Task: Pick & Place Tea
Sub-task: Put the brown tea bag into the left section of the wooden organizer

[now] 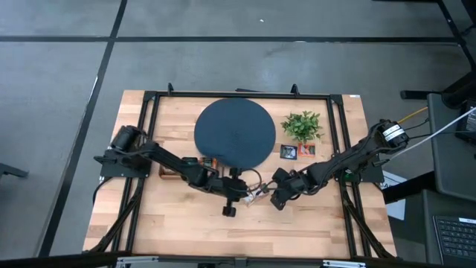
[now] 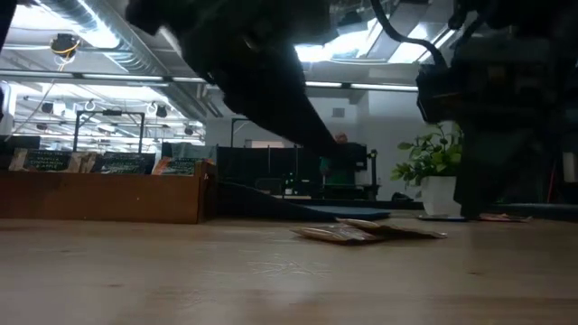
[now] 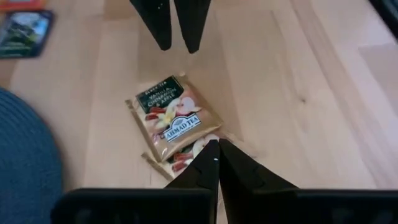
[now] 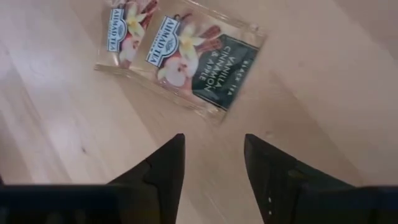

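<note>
Two overlapping tea sachets [image 3: 173, 121] lay on the tabletop [image 3: 298, 93] between the left gripper [image 3: 217, 163], jaws together, and the right gripper [image 4: 213, 162], jaws apart.

Lower tea sachet [image 3: 186, 155] partly hidden under top sachet [image 3: 173, 115] & left hand [image 3: 217, 149].

Item count, by kind:

- Robot arms: two, a left arm [image 1: 160, 158] and a right arm [image 1: 349, 156].
- Round dark disc [image 1: 234, 133]: one, at the far middle of the counter [image 1: 186, 223].
- Potted green plant [image 1: 302, 125]: one, right of the disc.
- Pale tea sachets [image 4: 186, 53]: two, overlapping, lying flat between the two arms' ends.
- Other sachets [image 1: 297, 151]: two visible near the plant, one dark and one orange-red.
- Wooden box [image 2: 108, 194]: one, at the left; the number of sachets inside cannot be counted.
</note>
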`<state>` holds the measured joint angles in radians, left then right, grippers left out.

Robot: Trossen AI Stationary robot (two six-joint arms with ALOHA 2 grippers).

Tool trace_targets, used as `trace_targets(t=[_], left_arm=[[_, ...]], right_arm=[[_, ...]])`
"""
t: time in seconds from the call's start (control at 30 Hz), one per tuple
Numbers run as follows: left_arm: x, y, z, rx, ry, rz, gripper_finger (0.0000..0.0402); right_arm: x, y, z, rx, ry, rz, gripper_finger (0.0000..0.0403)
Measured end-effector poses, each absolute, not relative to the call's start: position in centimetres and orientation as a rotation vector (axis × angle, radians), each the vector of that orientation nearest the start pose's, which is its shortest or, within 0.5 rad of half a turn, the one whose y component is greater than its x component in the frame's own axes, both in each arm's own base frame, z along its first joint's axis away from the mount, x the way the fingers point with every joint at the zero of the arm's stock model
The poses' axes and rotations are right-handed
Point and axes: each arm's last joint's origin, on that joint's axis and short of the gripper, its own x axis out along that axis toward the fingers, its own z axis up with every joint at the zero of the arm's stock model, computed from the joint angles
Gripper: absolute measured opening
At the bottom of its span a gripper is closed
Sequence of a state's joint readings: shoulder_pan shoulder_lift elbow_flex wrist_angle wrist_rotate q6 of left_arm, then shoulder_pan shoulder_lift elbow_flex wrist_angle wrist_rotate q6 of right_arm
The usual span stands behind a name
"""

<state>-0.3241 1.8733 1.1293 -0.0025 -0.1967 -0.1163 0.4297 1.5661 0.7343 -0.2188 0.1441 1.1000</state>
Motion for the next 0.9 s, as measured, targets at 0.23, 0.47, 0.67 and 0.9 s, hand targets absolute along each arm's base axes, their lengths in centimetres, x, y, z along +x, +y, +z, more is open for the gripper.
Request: trace_targets(t=[0.23, 0.47, 0.67, 0.9], left_arm=[[38.3, -11.8, 15.6, 0.104, 0.755, -0.086, 0.0003], [38.5, -11.3, 15.6, 0.101, 0.751, -0.068, 0.0002], [38.6, -10.9, 15.6, 0.096, 0.754, -0.066, 0.0003], [38.3, -10.9, 15.4, 0.092, 0.793, -0.075, 0.0002]], right_arm=[[24.5, 10.7, 12.9, 0.759, 1.004, -0.324, 0.0163], [24.3, 10.2, 12.5, 0.791, 1.001, -0.347, 0.0164], [24.3, 10.2, 12.4, 0.8, 0.989, -0.338, 0.0164], [24.5, 10.2, 12.6, 0.81, 0.966, -0.328, 0.0164]])
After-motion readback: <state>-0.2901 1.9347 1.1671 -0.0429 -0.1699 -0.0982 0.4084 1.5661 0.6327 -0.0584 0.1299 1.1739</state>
